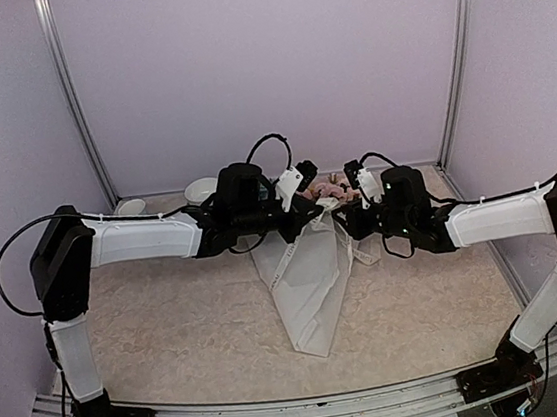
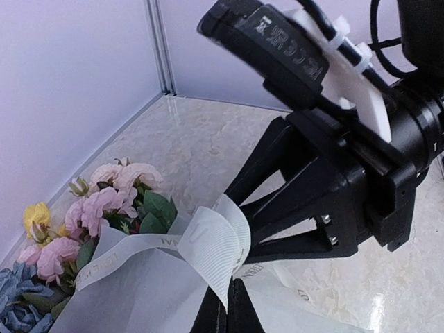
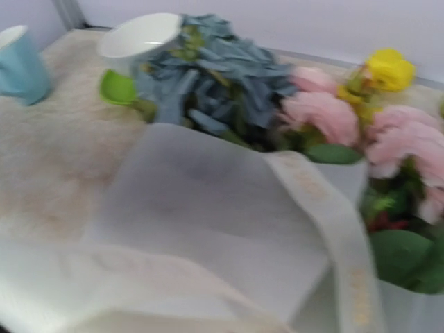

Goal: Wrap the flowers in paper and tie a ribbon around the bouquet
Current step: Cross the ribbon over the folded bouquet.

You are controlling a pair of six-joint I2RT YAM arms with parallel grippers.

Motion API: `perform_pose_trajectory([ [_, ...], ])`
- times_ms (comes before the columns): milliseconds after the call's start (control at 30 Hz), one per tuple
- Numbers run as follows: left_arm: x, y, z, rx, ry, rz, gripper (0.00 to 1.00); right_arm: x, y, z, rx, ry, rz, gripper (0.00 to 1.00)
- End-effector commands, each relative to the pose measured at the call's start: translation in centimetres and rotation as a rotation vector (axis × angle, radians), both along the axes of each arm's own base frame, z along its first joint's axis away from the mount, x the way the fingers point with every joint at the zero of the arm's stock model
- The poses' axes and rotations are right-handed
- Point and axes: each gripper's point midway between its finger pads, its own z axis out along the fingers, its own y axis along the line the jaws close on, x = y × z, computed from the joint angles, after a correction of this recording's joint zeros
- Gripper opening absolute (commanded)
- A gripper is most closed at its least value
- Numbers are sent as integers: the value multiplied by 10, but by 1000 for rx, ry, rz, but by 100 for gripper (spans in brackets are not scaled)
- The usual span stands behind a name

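Your left gripper (image 2: 226, 313) is clamped on the ribbon (image 2: 208, 244) looped over the bouquet (image 2: 132, 295) lying on the table (image 1: 171, 321), your right gripper (image 2: 239, 229) parted beside that loop: tying step, I judge; next, take the free end and cinch.

Bouquet (image 1: 311, 290): we list one white paper (image 3: 208, 222) cone, lying flat, point toward the near edge, mouth at the far end. Flowers (image 3: 229, 69): blue hydrangea, pink and yellow blooms and green leaves, bunched in the mouth. Ribbon (image 2: 211, 243): cream ribbed band with faint lettering, draped across the cone's upper part and arching in a loop. One end, we think, trails off the right side.
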Motion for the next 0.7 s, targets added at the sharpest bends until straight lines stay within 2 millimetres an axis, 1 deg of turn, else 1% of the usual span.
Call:
perform_pose_trajectory([
  [0,9,-2,8,-1,-11,52,0,18,-21,-8,-36,22,-120,29],
  [67,-3,-5,9,-1,-15,10,0,18,-14,-10,-39,22,-74,31],
  [133,-7,-7,7,1,-7,-3,0,19,-8,-11,-45,28,-52,32],
  [367,-6,-9,0,4,17,-14,0,24,0,-11,-67,9,-12,35],
  [467,-7,-11,3,-2,19,-33,0,24,5,-13,-84,8,19,42],
  [533,-8,-10,4,-4,15,-41,0,27,2,-16,-109,17,-1,44],
  [600,-3,-7,7,1,5,-17,0,23,2,-14,-113,11,12,46],
  [667,4,-1,7,11,-1,26,0,10,5,-7,-100,-7,77,47],
])
